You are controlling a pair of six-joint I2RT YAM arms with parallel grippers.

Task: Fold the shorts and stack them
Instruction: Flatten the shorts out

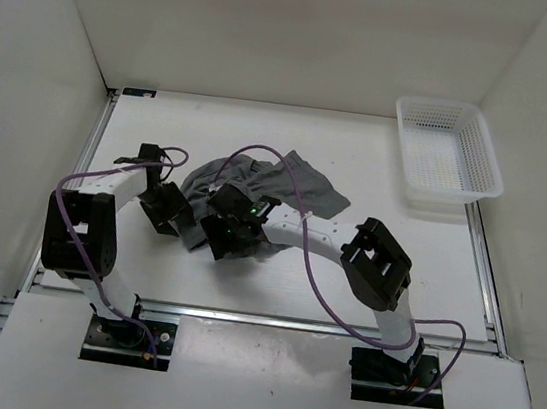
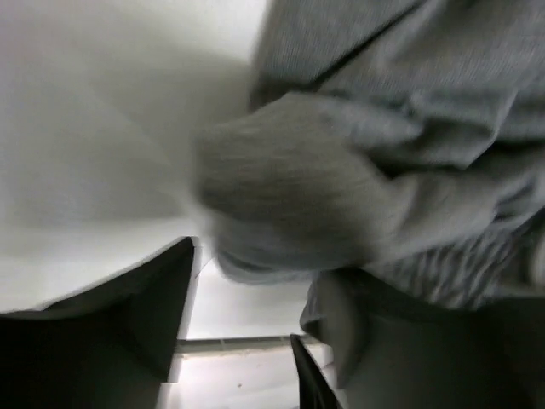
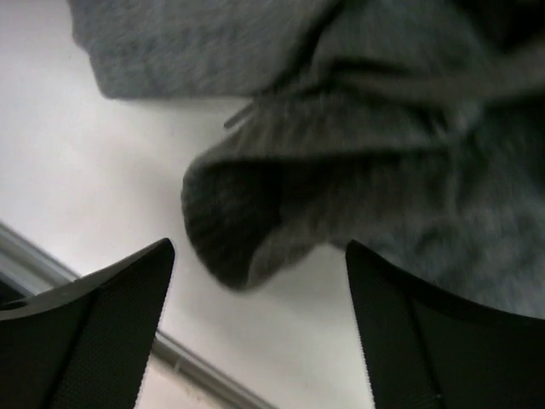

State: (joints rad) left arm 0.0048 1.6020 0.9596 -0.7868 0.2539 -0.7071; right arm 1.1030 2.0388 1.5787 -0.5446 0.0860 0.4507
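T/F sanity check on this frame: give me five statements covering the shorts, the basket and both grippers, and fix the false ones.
1. The shorts lie crumpled on the table, not folded. True.
2. The shorts sit inside the white mesh basket. False: they lie mid-table, and the basket stands apart at the far right corner.
3. The right gripper has its fingers spread wide. True.
4. The right gripper hovers over the basket. False: it is at the near edge of the shorts, with a fold of grey fabric just ahead of its fingers.
5. The left gripper is at the left side of the shorts. True.
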